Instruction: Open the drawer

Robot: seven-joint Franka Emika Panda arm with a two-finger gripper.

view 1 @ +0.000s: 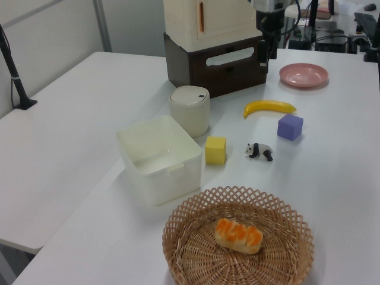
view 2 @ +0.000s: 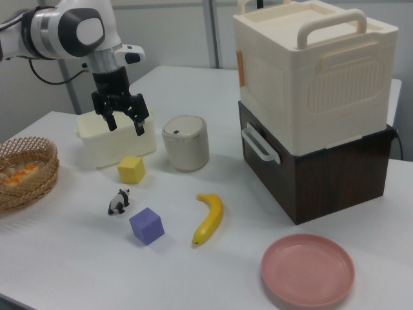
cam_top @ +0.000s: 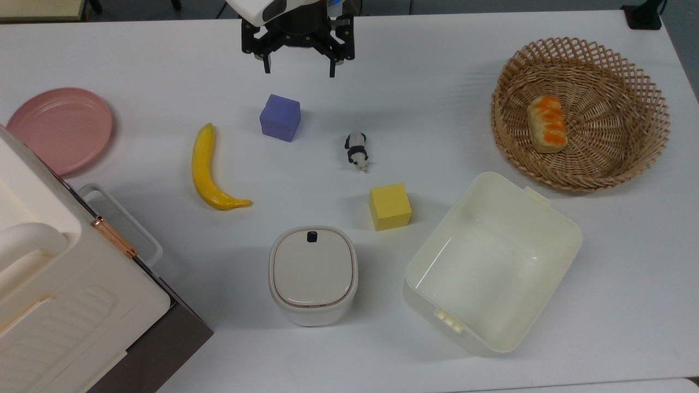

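While the drawer (view 2: 310, 174) sits fully shut near the table (cam_top: 437, 82) corner, its white handle (view 2: 259, 144) untouched, the gripper (cam_top: 298, 68) hangs spread wide and empty above mid-table — nothing yet done.

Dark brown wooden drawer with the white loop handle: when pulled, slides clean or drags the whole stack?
The dark brown wooden drawer looks shut, under a bulky cream appliance, so that weight probably steadies the stack. The rigid-looking white loop handle likely won't flex. On the smooth white table, the base might still slide.
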